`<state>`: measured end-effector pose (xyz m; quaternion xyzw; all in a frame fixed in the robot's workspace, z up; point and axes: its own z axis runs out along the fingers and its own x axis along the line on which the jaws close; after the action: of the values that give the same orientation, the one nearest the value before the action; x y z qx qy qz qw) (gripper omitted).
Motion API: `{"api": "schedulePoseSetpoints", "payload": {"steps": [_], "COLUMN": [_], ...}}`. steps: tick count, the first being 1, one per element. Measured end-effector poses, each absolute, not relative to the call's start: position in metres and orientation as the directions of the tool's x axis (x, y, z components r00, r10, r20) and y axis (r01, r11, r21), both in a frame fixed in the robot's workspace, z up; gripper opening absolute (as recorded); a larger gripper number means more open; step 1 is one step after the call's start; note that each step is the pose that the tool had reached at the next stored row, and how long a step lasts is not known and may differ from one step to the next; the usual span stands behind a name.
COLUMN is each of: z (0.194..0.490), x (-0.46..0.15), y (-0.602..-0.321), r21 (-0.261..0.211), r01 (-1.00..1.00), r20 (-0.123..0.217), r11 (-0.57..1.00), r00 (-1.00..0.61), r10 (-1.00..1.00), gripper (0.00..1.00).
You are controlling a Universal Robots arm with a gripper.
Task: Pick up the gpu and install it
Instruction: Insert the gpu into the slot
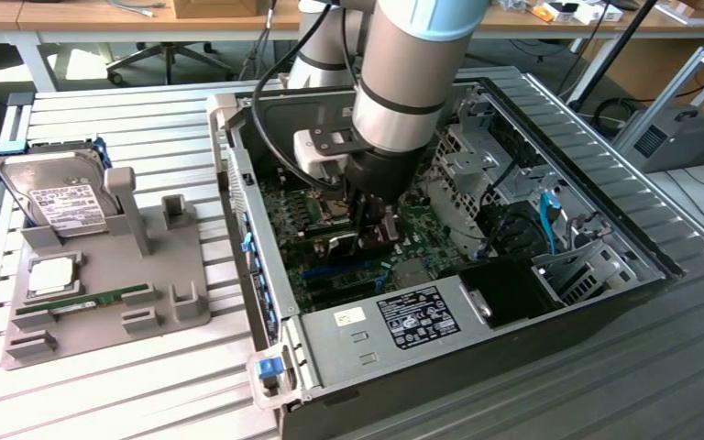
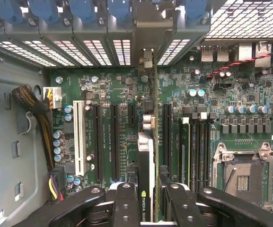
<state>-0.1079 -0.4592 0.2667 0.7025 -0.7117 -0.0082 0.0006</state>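
Fixture (image 1: 162,266): grey holder on the slatted table (image 1: 120,119), far toward the exterior view's left.
Hard drive (image 1: 61,203): leaning in the fixture's far corner.
RAM stick (image 1: 89,301): green, lying flat in the fixture nearer the camera.
Case (image 1: 239,183): open tower on its side, right of the fixture.
Gripper (image 2: 151,189): mine, reaching down inside the case over the motherboard (image 2: 112,94), with my fingers (image 2: 126,203) clamped on the card.
Gpu (image 2: 145,161): held edge-on between my fingers, standing over the long dark slots. I cannot tell whether it is seated.
Power supply (image 1: 413,316): labelled box at the case's near end.
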Motion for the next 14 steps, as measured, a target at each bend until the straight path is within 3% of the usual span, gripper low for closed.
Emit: {"api": "schedulePoseSetpoints", "payload": {"steps": [14], "z": [0.2664], "x": [-0.1079], "y": [-0.4594], "r21": [0.013], "r01": [-1.000], "r20": [-0.021], "r11": [0.013], "r00": [-0.013], "r10": [-1.000], "gripper": [0.27]}}
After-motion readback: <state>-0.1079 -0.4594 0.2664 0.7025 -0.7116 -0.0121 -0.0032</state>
